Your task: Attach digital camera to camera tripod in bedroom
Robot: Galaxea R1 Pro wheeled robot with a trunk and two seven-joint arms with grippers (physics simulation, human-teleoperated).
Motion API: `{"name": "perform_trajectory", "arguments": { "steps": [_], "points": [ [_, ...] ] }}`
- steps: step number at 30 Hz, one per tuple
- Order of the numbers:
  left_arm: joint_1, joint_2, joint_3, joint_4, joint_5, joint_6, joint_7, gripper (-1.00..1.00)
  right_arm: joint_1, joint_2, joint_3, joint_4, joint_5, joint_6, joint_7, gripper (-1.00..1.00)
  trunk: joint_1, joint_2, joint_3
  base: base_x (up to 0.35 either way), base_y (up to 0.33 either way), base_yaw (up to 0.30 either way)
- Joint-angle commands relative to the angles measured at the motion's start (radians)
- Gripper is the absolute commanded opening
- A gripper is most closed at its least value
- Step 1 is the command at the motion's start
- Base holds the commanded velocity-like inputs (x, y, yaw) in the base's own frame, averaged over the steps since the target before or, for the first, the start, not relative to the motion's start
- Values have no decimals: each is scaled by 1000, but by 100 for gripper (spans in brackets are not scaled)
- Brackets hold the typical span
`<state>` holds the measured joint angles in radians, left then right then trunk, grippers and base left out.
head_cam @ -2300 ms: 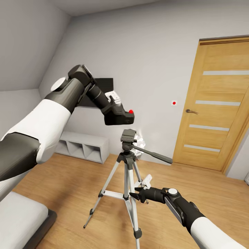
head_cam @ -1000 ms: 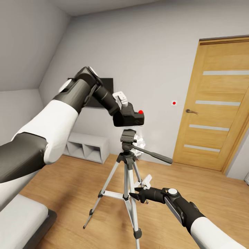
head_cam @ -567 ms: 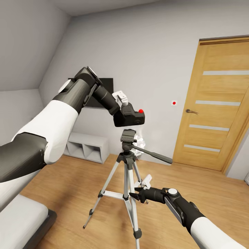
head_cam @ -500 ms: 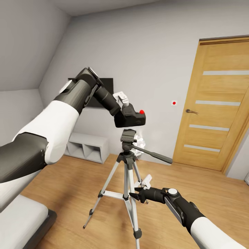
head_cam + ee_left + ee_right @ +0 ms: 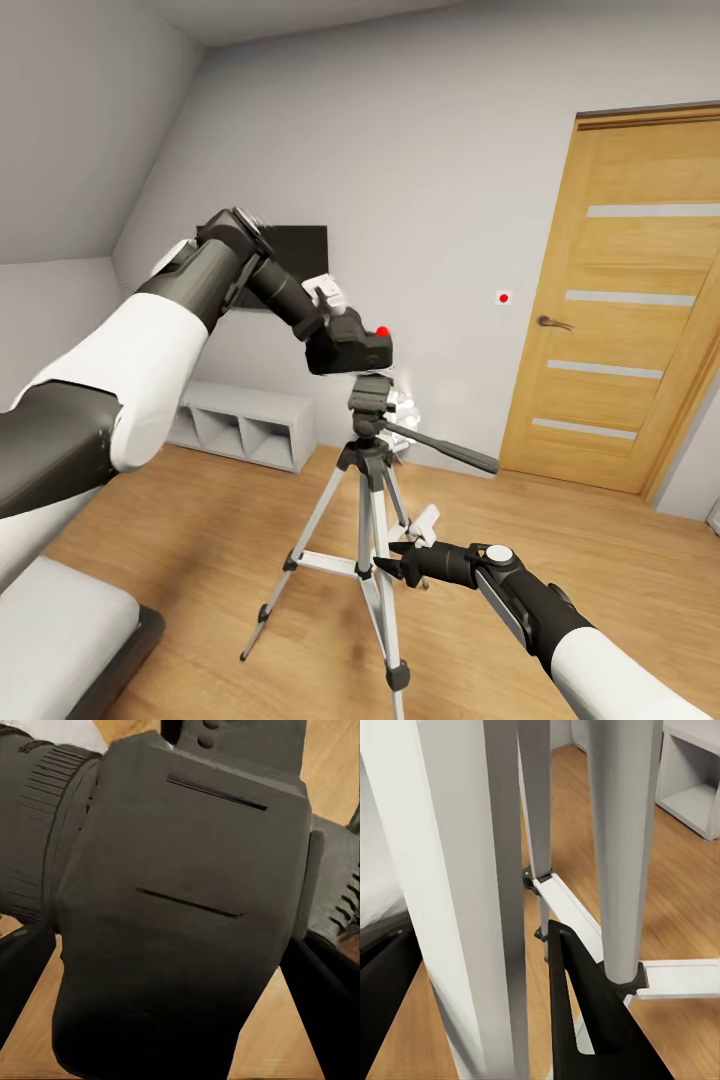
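My left gripper (image 5: 333, 333) is shut on the digital camera (image 5: 350, 348), a black box with a red button (image 5: 382, 331) on top. I hold it level, its underside right at the top of the camera tripod's black head (image 5: 372, 393) and a little left of centre. Up close, the camera's body (image 5: 187, 907) sits between my two fingers. The camera tripod (image 5: 370, 500) stands on the wood floor, its pan handle (image 5: 445, 447) pointing right. My right gripper (image 5: 388, 570) is low down, shut on one silver leg (image 5: 472, 885), a black finger (image 5: 585, 1020) on either side.
An oak door (image 5: 620, 300) stands at the right. Along the far wall are a low white shelf unit (image 5: 240, 425) and a black TV (image 5: 300, 248). The bed's corner (image 5: 60, 640) is at the lower left. A white ball-cluster lamp (image 5: 407, 405) sits behind the tripod head.
My left arm has carried the camera left and slightly down, from above and right of the tripod head to right at its top. The right arm and tripod have stayed still.
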<state>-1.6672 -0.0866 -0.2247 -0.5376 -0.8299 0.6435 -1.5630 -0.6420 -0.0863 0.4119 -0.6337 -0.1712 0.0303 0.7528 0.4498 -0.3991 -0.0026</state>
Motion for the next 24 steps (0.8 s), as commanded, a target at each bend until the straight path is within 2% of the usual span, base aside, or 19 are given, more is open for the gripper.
{"name": "perform_trajectory", "arguments": {
  "steps": [1,3,5,6,8,9,10,11,12,13,14,16,17,18,19,20,21,23,24],
  "points": [
    [0,11,2,-2,-7,7,-8,-100,-1,-1,4,-1,-16,3,0,-100,0,-1,0,0,0,0],
    [0,51,3,-5,-5,2,-8,-100,-1,-1,4,-1,-15,3,0,-100,0,-1,0,0,0,0],
    [-1,113,5,-21,17,-1,-8,-100,-1,-1,4,-1,-16,3,0,-100,0,-1,0,0,0,0],
    [-1,148,5,-42,47,-2,-8,-100,-1,-1,4,-1,-16,3,0,-100,0,-1,0,0,0,0],
    [-1,216,2,-103,143,-2,-8,-100,-1,-1,4,-1,-16,3,0,-100,0,-1,0,0,0,0],
    [-1,231,0,-116,176,-2,-8,-100,-1,-1,4,-1,-16,2,0,-100,0,-1,0,0,0,0],
    [0,252,-4,-137,229,-2,-8,-100,-1,-1,4,-1,-16,2,0,-100,0,-1,0,0,0,0],
    [0,260,-16,-152,274,-2,-8,-100,-1,-1,4,-1,-16,1,0,-100,0,-1,0,0,0,0],
    [0,252,-38,-163,305,-2,-8,-100,-1,-1,4,-1,-16,1,0,-100,0,-1,0,0,0,0],
    [0,244,-52,-167,316,-2,-8,-100,-1,-1,4,-1,-16,1,0,-100,0,-1,0,0,0,0],
    [0,224,-85,-174,332,-2,-8,-100,-1,-1,4,-1,-16,1,0,-100,0,-1,0,0,0,0],
    [0,196,-120,-184,344,-1,-8,-100,-1,-1,4,-1,-16,1,0,-100,0,-1,0,0,0,0],
    [0,160,-155,-203,351,0,-8,-100,-1,-1,4,-1,-16,0,0,-100,0,-1,0,0,0,0],
    [0,140,-172,-215,354,1,-8,-100,-1,-1,4,-1,-16,0,0,-100,0,-1,0,0,0,0],
    [0,104,-204,-238,358,6,-8,-100,-1,-1,4,-1,-16,0,0,-100,0,-1,0,0,0,0],
    [0,58,-247,-275,362,19,-8,-100,-1,-1,4,-1,-16,0,0,-100,0,-1,0,0,0,0],
    [0,24,-290,-331,368,52,-8,-100,-1,-1,4,-1,-16,0,0,-100,0,-1,0,0,0,0],
    [6,13,-320,-377,379,70,-8,-100,-1,-1,4,-1,-16,0,0,-100,0,-1,0,0,0,0],
    [14,8,-351,-402,387,78,-8,-100,-1,-1,4,-1,-16,0,0,-100,0,-1,0,0,0,0]
  ]
}}
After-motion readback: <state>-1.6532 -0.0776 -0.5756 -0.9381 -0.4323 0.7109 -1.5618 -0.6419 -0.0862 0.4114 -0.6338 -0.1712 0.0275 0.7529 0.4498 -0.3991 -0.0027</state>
